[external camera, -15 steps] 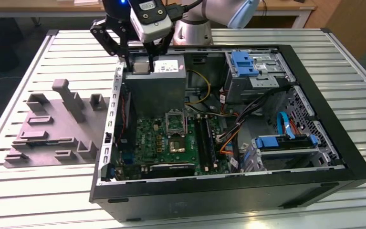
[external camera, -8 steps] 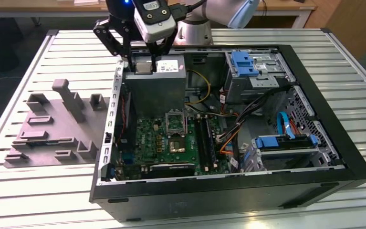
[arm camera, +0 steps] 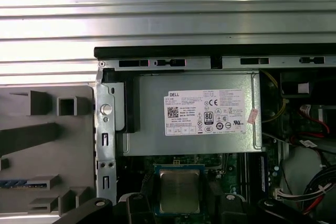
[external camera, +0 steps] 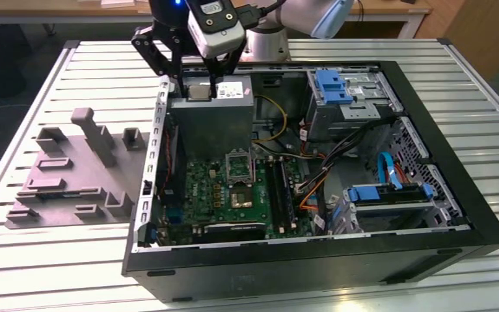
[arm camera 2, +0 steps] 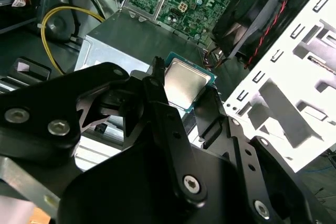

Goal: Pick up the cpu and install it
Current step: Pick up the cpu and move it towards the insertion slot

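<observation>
The cpu (arm camera 2: 185,81) is a thin square chip with a silvery-grey top and a green rim. My gripper (arm camera 2: 184,88) is shut on it, one black finger on each side. In the exterior view the gripper (external camera: 199,92) hangs with the cpu (external camera: 199,91) over the grey power supply (external camera: 210,123) at the back of the open computer case. In the first wrist view the cpu (arm camera: 179,190) sits flat between the fingers (arm camera: 137,203), just past the power supply's (arm camera: 194,114) edge. The metal-framed socket (external camera: 239,166) lies on the green board (external camera: 231,195), apart from the cpu.
The black case wall (external camera: 319,260) rings the board. A grey plastic fixture (external camera: 67,175) lies on the slatted table at the exterior view's left. Inside the case are blue drive brackets (external camera: 332,84), a drive cage (external camera: 392,201), yellow cable (arm camera 2: 52,19) and loose cables (external camera: 319,162).
</observation>
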`<control>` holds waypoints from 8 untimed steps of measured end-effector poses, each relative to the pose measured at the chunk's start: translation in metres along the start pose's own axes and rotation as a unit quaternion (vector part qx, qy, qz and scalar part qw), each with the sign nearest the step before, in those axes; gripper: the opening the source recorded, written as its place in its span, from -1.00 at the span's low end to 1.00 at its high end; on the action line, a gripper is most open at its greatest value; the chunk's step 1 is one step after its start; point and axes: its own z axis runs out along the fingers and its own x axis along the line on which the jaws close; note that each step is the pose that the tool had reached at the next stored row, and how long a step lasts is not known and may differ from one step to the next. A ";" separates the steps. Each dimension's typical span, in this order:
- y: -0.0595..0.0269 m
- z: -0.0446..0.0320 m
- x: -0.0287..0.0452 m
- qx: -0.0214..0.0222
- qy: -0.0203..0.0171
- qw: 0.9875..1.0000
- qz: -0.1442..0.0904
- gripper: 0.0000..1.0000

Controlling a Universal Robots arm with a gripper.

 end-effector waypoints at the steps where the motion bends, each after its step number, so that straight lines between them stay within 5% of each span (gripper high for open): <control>1: 0.0000 0.0000 -0.0006 0.000 0.000 1.000 0.000 -0.06; 8: 0.0002 0.0002 -0.0048 0.000 0.000 1.000 0.000 -0.06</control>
